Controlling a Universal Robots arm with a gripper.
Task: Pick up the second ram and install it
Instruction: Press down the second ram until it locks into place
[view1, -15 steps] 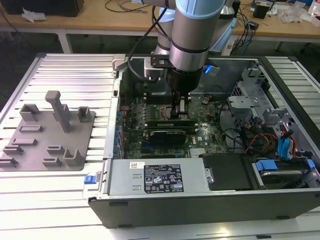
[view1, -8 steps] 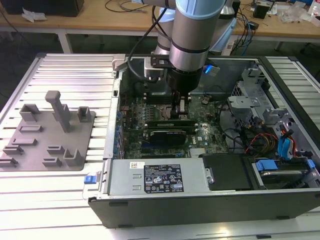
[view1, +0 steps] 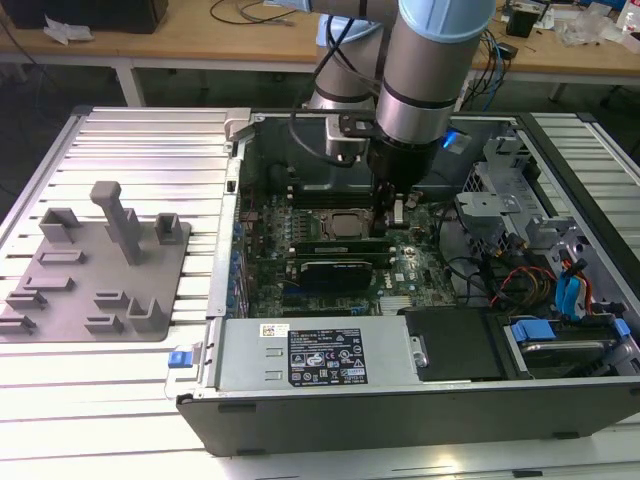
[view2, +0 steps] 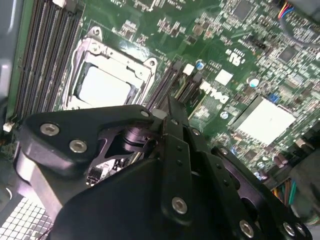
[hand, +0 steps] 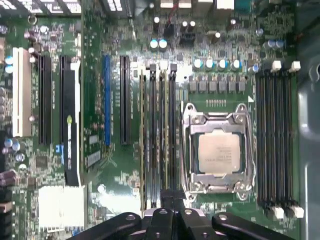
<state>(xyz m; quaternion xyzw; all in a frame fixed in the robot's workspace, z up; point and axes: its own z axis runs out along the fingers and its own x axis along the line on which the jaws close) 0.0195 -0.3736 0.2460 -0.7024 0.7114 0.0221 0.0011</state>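
1. Straight ahead of the gripper (hand: 172, 196), the second ram (hand: 162, 135) lies on edge along its slot, a thin green-gold line running away from the fingertips.
2. The jaws are drawn together with no gap showing. I cannot tell whether they pinch the stick's near end or merely rest on it.
3. To one side of the hand sits the processor (hand: 219, 152); to the other, one slot over, another stick (hand: 142, 135) stands seated.
4. Doing this well likely means pressing straight down along the stick's plane, without rocking toward the neighbouring stick.
5. Judge seating by the white latch (hand: 163, 65) at the far end: it should sit closed against the stick.
6. Keep force even, since a tilted stick can bind.
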